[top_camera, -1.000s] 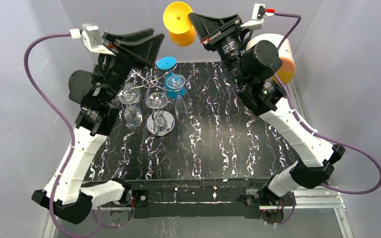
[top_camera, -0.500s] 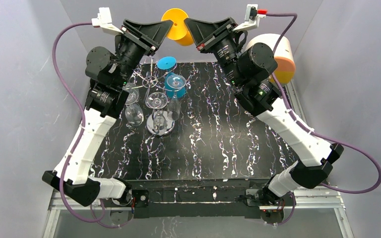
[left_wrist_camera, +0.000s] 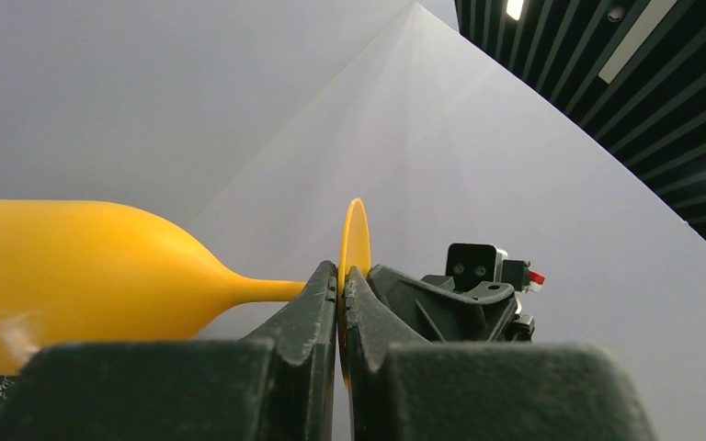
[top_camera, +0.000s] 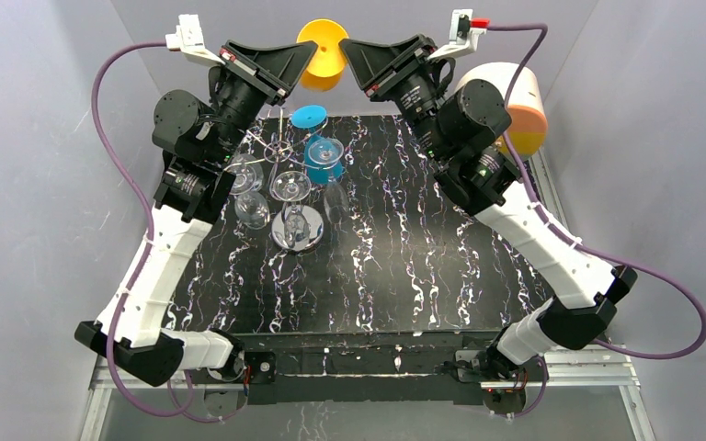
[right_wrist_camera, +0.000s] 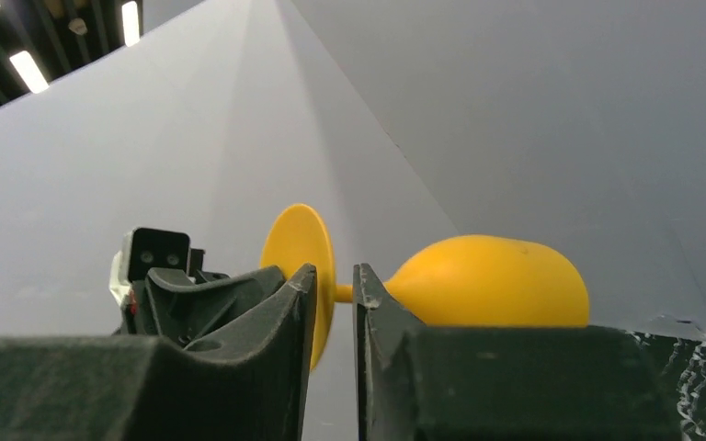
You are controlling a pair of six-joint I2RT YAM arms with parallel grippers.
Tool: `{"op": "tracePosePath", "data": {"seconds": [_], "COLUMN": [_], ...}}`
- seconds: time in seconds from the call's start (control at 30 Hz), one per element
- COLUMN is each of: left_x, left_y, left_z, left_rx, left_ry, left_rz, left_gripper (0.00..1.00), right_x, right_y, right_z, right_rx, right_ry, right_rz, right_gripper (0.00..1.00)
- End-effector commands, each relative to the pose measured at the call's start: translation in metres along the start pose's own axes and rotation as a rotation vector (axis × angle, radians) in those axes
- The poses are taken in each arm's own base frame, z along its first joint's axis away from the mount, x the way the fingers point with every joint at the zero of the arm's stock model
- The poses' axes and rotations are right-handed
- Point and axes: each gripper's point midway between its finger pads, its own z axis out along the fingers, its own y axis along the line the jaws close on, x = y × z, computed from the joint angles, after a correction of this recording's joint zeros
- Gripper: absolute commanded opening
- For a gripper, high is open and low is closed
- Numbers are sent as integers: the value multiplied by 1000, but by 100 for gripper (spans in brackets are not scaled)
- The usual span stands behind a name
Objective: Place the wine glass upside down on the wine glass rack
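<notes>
A yellow wine glass hangs on its side high above the table's far edge, between my two grippers. My left gripper is shut on the edge of its round foot; the bowl points left in that view. My right gripper stands slightly open around the same foot, with a gap to one finger and the bowl behind. The wine glass rack stands below on the table's left, its shiny chrome base near the middle.
Several clear glasses hang on or stand around the rack. One blue glass hangs at the back of it. A white and orange round object lies at the far right. Grey walls enclose the black marbled table.
My left arm moved over to the yellow glass and shut on its foot. My right gripper's jaws parted slightly from the foot.
</notes>
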Motion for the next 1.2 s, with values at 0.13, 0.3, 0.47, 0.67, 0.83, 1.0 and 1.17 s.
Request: {"op": "tracePosePath", "data": {"seconds": [0.13,0.3,0.47,0.67,0.83,1.0,1.17], "left_x": [-23,-32,-35,-72,-94,-108,-105], "left_y": [6,23,42,105,154,187,208], "left_z": [1,14,30,27,9,-14,-30], "left_rx": [-41,-123,-187,-239,-279,-369,-418], "left_ry": [-102,-123,-89,-138,-175,-204,-161], "left_rz": [148,235,263,89,-14,-13,-62], "left_gripper": [0,0,0,0,0,0,0], "right_x": [-33,-44,-52,-62,-63,-54,-47], "right_y": [4,-6,-8,-7,-11,-19,-35], "right_z": [-19,-33,-47,-62,-70,-76,-79], "right_rx": [-10,35,46,49,60,77,135], "right_ry": [-110,-140,-156,-167,-160,-132,-117], "right_rz": [-69,-103,-128,-158,-189,-197,-213], "right_gripper": [57,67,71,73,73,74,75]}}
